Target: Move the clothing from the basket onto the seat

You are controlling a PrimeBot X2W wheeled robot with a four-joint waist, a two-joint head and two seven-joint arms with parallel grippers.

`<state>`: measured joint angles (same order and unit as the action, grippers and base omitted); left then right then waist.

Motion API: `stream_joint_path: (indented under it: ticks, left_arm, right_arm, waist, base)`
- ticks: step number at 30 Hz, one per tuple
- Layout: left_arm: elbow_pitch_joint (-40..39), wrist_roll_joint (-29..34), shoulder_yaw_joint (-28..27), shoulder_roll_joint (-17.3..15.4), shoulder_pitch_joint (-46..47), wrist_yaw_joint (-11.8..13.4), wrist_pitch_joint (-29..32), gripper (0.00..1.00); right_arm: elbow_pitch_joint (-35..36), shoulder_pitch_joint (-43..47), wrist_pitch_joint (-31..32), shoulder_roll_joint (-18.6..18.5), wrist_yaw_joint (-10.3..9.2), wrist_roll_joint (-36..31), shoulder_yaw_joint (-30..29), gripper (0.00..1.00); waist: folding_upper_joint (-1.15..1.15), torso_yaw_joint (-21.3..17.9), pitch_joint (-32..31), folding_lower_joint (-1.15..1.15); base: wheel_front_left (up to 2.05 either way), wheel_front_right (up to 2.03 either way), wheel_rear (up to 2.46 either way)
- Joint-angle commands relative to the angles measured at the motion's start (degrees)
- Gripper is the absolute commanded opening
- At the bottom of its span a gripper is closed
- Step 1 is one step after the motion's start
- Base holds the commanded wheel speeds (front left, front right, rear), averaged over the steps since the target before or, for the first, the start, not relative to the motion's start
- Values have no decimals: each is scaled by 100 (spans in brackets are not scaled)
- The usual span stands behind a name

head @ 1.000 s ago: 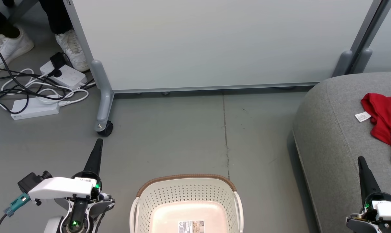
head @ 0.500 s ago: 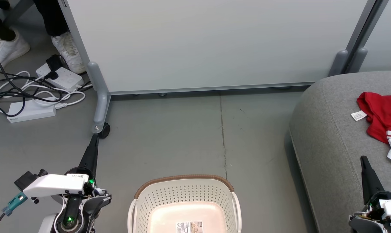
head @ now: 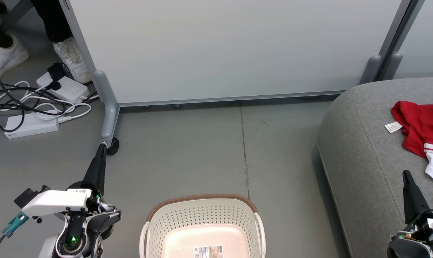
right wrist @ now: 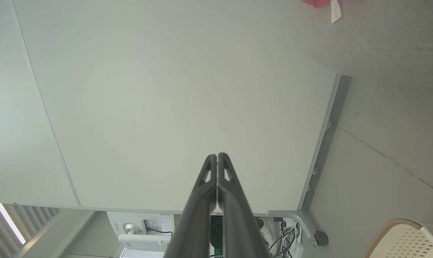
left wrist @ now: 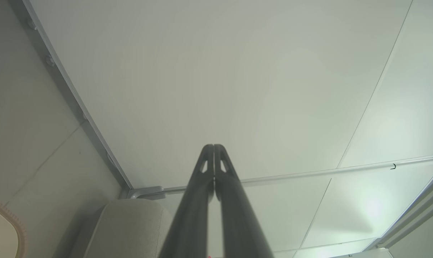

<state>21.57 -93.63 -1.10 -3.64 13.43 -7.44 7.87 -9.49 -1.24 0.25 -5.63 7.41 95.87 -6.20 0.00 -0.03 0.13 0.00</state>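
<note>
Sitting on floor, basket with barcode sticker inside, clothing on seat

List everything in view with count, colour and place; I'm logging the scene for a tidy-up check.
clothing: one heap, red with white, on the seat
label tag: one, white, at the clothing's left edge
seat: one, grey, right side
basket: one, cream with brown rim, floor, bottom centre
barcode sticker: one, white, inside the basket
partition panel: one, pale grey, behind
castor: one, black, under the panel's leg
power strip: one, white, floor, upper left
flat box: one, white, beside the strip
cables: several, black and white, around them
shoes: two, white, a person's, upper left
left gripper: dark, shut, lower left
right gripper: dark, shut, lower right
</note>
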Motion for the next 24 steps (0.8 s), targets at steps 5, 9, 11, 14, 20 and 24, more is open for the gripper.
stream_joint_path:
  ticks: [5,9,11,14,20,24]
  left_arm:
    - [10,-7,-42,-22,93,-18,20,0]
    - [10,5,-50,-17,93,-18,21,0]
    - [11,10,-53,-15,94,-18,25,0]
    - [10,18,-57,-12,94,-18,31,0]
    - [11,17,-68,-7,94,-18,39,0]
    - [11,24,-73,-4,95,-18,44,0]
  right_arm:
    - [4,-45,36,-35,14,2,-13,0]
    - [4,-46,31,-30,14,-3,-18,0]
    - [3,-46,34,-27,14,-6,-20,0]
    - [3,-47,39,-23,14,-11,-24,0]
    - [2,-48,47,-16,14,-20,-29,0]
    - [2,-48,47,-13,14,-24,-32,0]
  waist:
    - [0,0,0,0]
    - [0,0,0,0]
    - [0,0,0,0]
    - [0,0,0,0]
    - [0,0,0,0]
    - [0,0,0,0]
  base:
    - [0,0,0]
    - [0,0,0]
    - [0,0,0]
    - [0,0,0]
    - [0,0,0]
    - [0,0,0]
